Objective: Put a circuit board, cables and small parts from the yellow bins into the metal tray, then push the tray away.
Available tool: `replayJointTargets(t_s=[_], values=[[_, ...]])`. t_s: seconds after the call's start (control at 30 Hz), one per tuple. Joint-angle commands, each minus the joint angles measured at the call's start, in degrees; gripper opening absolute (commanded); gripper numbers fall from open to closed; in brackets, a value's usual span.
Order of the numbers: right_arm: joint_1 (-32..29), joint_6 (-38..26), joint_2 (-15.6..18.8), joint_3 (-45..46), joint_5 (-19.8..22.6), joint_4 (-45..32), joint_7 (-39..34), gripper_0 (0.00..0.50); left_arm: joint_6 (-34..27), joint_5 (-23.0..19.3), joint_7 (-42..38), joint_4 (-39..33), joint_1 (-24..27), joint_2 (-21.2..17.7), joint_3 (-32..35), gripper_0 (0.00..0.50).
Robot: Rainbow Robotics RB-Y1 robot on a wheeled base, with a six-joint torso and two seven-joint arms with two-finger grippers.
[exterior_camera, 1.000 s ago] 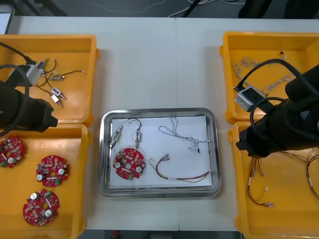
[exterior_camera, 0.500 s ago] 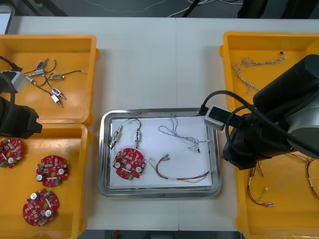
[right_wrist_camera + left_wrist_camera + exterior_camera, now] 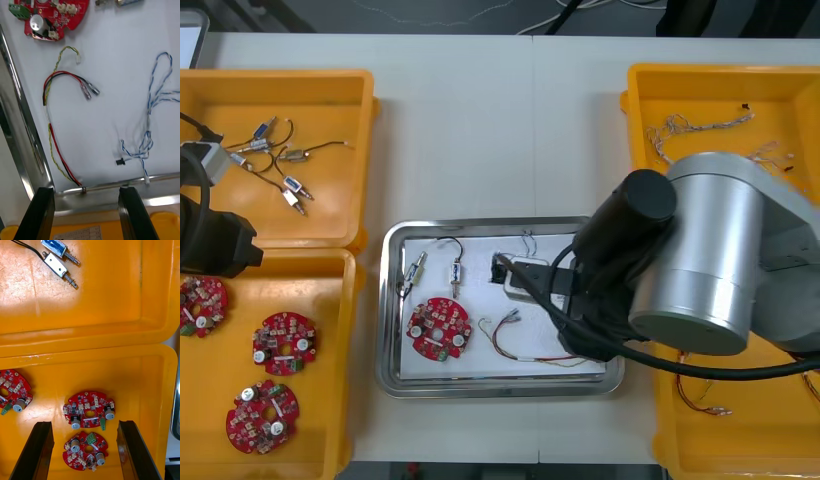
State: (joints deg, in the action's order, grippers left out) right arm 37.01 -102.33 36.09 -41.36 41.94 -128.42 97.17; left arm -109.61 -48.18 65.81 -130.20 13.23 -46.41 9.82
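Metal tray (image 3: 385,300) | shiny rim, white inside | circuit board (image 3: 439,328), cables (image 3: 92,90) within

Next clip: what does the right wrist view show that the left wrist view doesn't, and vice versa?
Right wrist view: the right hand, open, at the rim of the metal tray; on its white inside lie the red and yellow cable and the twisted blue and white cable, apart. Left wrist view: the left hand, open, above a yellow bin with three circuit boards; the neighbouring bin holds two small metal parts. Both: black fingers with nothing between them, and a round red board, the right wrist view's lying in the tray.
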Motion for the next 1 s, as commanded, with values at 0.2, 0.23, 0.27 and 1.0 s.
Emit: replayJointTargets(t_s=[0.2,0.23,0.27,1.0], values=[[5.26,2.66,-5.77,-9.27,-2.91,5.72,2.24,0.493,-0.39,0.54,3.27,-1.64,-1.62,-2.36,1.60,0.500],[5.70,2.66,-6.29,-10.41,-3.70,6.25,2.24,0.494,-0.39,0.45,3.27,-1.73,-1.62,-2.36,1.60,0.500],[6.14,2.75,-6.91,-12.17,-4.76,6.78,2.24,0.493,-0.39,0.45,3.19,-1.64,-1.62,-2.36,1.51,0.500],[6.67,2.57,-12.45,-21.05,-8.45,10.73,2.50,0.496,-0.39,-0.34,3.36,-1.73,-1.62,-2.36,1.60,0.500]])
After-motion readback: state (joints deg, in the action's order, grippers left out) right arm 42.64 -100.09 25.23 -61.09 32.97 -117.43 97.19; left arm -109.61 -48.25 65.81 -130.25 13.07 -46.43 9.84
